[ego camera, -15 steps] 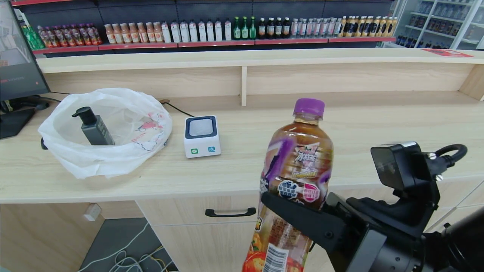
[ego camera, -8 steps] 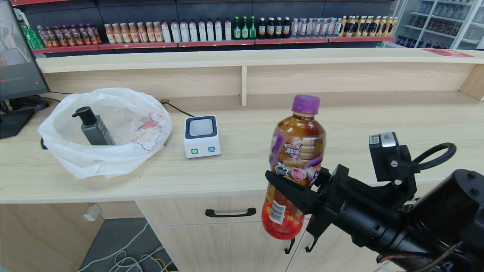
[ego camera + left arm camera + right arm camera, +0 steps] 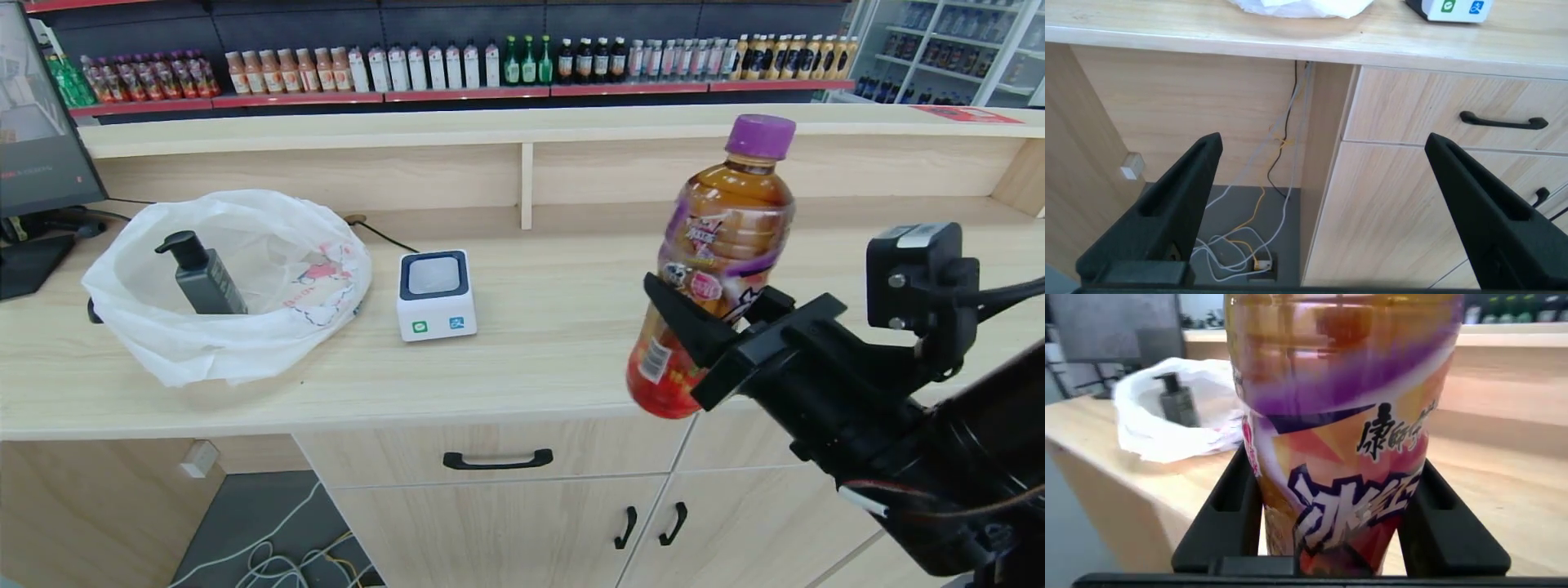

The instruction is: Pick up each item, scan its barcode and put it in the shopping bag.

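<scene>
My right gripper (image 3: pixel 718 322) is shut on a tea bottle (image 3: pixel 718 245) with a purple cap and an orange-purple label, held tilted in the air above the counter's front edge, right of the scanner. Its barcode faces down-left. In the right wrist view the tea bottle (image 3: pixel 1339 433) sits between the black fingers (image 3: pixel 1229 510). The white scanner box (image 3: pixel 436 294) stands mid-counter. The white shopping bag (image 3: pixel 269 278) lies open at the left with a dark pump bottle (image 3: pixel 202 274) inside. My left gripper (image 3: pixel 1319 204) hangs open in front of the cabinet.
A monitor (image 3: pixel 37 139) stands at the far left of the wooden counter (image 3: pixel 555 343). A raised ledge (image 3: pixel 522 131) runs along the counter's back, with drink shelves behind. Drawers and cabinet doors (image 3: pixel 498 460) lie under the counter; cables (image 3: pixel 1249 245) lie on the floor.
My right arm has moved the tea bottle to the right, away from the camera, and tilted it so the barcode turns toward the left. Bag, scanner and left gripper stayed put.
</scene>
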You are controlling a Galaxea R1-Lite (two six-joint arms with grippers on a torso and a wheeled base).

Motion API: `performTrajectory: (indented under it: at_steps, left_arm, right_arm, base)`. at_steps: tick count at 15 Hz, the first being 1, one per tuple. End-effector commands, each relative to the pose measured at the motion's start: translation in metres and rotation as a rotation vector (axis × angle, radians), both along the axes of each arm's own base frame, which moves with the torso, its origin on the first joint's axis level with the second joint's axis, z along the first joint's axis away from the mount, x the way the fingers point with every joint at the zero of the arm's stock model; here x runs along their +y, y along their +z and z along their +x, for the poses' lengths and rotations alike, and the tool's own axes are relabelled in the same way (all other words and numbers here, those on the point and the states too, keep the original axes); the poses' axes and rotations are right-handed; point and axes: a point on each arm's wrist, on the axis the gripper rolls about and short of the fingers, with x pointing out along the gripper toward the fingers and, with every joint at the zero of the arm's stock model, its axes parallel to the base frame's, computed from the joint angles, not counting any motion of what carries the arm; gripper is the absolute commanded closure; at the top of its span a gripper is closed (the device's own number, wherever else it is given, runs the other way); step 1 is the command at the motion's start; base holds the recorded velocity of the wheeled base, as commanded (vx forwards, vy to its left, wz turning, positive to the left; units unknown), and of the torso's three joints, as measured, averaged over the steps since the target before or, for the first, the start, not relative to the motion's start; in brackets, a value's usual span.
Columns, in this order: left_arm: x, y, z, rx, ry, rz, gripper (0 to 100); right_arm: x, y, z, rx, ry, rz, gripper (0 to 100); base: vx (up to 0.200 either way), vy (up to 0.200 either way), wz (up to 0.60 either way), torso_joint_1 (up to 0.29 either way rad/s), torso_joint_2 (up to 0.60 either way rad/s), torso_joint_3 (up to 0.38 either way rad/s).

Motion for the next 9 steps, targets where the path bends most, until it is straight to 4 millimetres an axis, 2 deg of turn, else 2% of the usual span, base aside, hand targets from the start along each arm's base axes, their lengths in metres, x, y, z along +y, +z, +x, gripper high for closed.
performTrajectory:
  at_steps: [1,5,9]
  left_arm:
    - [0.000,0.000,0.000,0.000,0.001,-0.001,0]
    - [0.000,0.000,0.000,0.000,0.001,-0.001,0]
    - [0.000,0.000,0.000,0.000,0.001,-0.001,0]
  right_arm:
    - [-0.010,0.003,0.007,-0.004,-0.115,0.005,100]
    - [-0.011,-0.005,0.017,0.027,-0.169,-0.006,100]
    - [-0.011,0.006,0.031,-0.016,-0.207,0.020,100]
  base:
    - [0.000,0.000,0.00,0.000,0.00,0.000]
    - [0.000,0.000,0.00,0.000,0.00,0.000]
    - [0.000,0.000,0.00,0.000,0.00,0.000]
